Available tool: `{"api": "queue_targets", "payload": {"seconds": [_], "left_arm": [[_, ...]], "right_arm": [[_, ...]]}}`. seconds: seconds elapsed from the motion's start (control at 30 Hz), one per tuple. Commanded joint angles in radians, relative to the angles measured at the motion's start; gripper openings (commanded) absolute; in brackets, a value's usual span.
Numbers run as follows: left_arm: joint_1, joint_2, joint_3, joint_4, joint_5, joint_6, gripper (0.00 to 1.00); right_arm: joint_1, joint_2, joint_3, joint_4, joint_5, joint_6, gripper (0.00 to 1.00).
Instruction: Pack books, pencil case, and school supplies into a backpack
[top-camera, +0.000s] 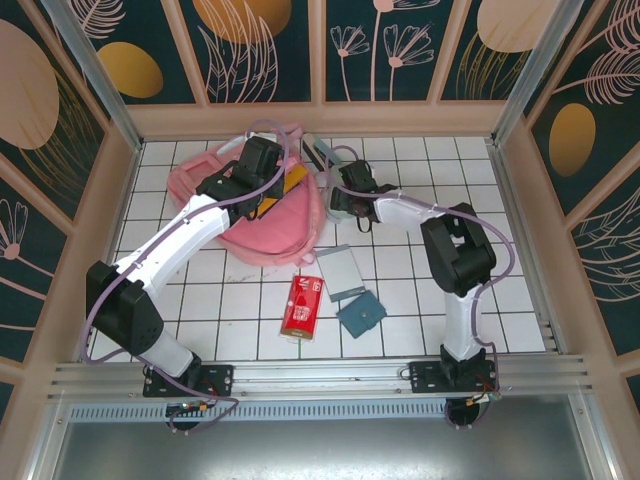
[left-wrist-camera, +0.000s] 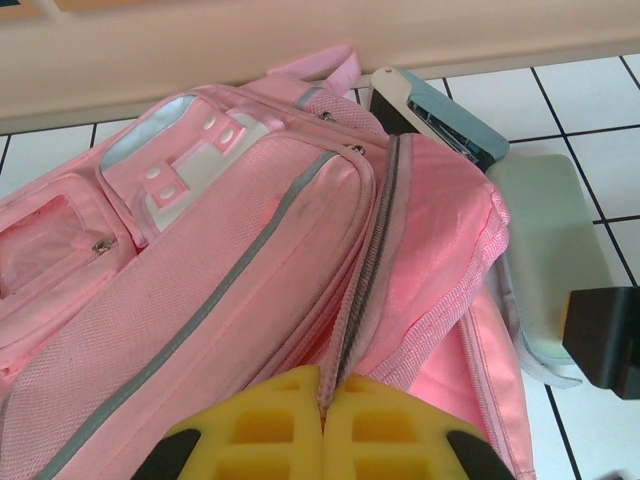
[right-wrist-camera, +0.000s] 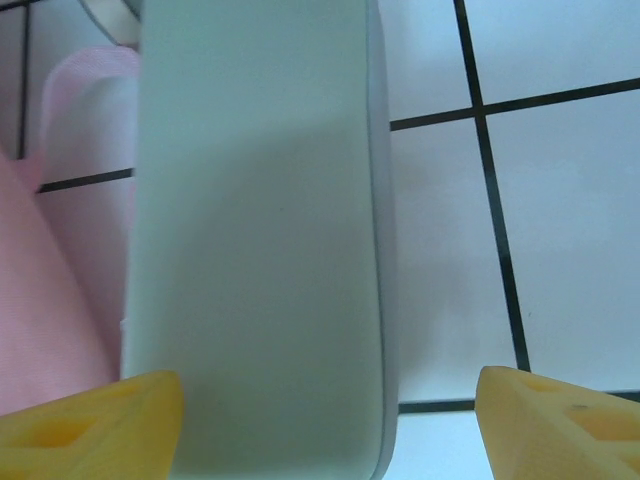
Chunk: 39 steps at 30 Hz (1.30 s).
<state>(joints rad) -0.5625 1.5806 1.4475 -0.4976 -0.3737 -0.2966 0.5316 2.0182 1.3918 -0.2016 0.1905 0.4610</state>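
Observation:
The pink backpack (top-camera: 245, 215) (left-wrist-camera: 230, 260) lies at the back left of the tiled table. My left gripper (top-camera: 290, 184) (left-wrist-camera: 325, 405) is shut on the backpack's zipper edge, its yellow fingers pressed together over the fabric. Just right of the bag lies the mint pencil case (left-wrist-camera: 545, 240) (right-wrist-camera: 255, 230). My right gripper (top-camera: 345, 197) (right-wrist-camera: 330, 425) hangs low over it, open, one finger at each side of its near end, the right one clear of the case. The grey-teal stapler (top-camera: 322, 152) (left-wrist-camera: 440, 110) lies behind the case. The books are in front of the bag.
A red packet (top-camera: 300, 305), a silver-grey book (top-camera: 343, 270) and a teal book (top-camera: 361, 315) lie on the tiles in front of the bag, between the two arms. A wooden wall (left-wrist-camera: 300, 35) runs right behind the backpack.

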Motion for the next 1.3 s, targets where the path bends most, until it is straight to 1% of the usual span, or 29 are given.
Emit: {"api": "queue_targets", "payload": {"seconds": [0.0, 0.2, 0.4, 0.43, 0.6, 0.77, 0.9, 0.93, 1.03, 1.23, 1.27], "left_arm": [[0.009, -0.045, 0.007, 0.076, -0.019, -0.014, 0.00], [0.012, -0.043, 0.007, 0.076, -0.016, -0.012, 0.01], [0.016, -0.037, 0.008, 0.074, -0.004, -0.013, 0.02], [0.018, -0.037, 0.007, 0.074, -0.003, -0.014, 0.02], [0.020, -0.038, 0.008, 0.075, 0.000, -0.015, 0.02], [0.021, -0.037, 0.008, 0.076, 0.005, -0.015, 0.02], [0.023, -0.037, 0.008, 0.076, 0.009, -0.015, 0.03], [0.021, -0.037, 0.008, 0.074, 0.010, -0.015, 0.03], [0.021, -0.037, 0.006, 0.075, 0.008, -0.015, 0.03], [0.021, -0.036, 0.008, 0.074, 0.010, -0.017, 0.03], [0.022, -0.035, 0.008, 0.074, 0.011, -0.018, 0.03]], "right_arm": [[-0.016, 0.043, 0.067, -0.037, 0.001, -0.052, 0.80], [-0.014, 0.046, 0.068, 0.009, -0.061, -0.042, 0.91], [0.006, 0.095, 0.137, -0.049, -0.012, -0.042, 0.94], [0.010, 0.108, 0.150, -0.062, 0.000, -0.044, 0.99], [0.010, 0.159, 0.194, -0.096, 0.011, -0.051, 0.99], [0.010, 0.176, 0.193, -0.108, 0.030, -0.035, 0.99], [0.010, 0.171, 0.171, -0.100, 0.027, -0.034, 0.87], [0.010, 0.163, 0.159, -0.093, 0.028, -0.034, 0.82], [0.010, 0.106, 0.094, -0.054, 0.036, -0.027, 0.72], [0.010, -0.053, -0.063, 0.022, 0.044, -0.005, 0.63], [0.024, -0.079, -0.083, 0.026, 0.046, 0.002, 0.63]]}}
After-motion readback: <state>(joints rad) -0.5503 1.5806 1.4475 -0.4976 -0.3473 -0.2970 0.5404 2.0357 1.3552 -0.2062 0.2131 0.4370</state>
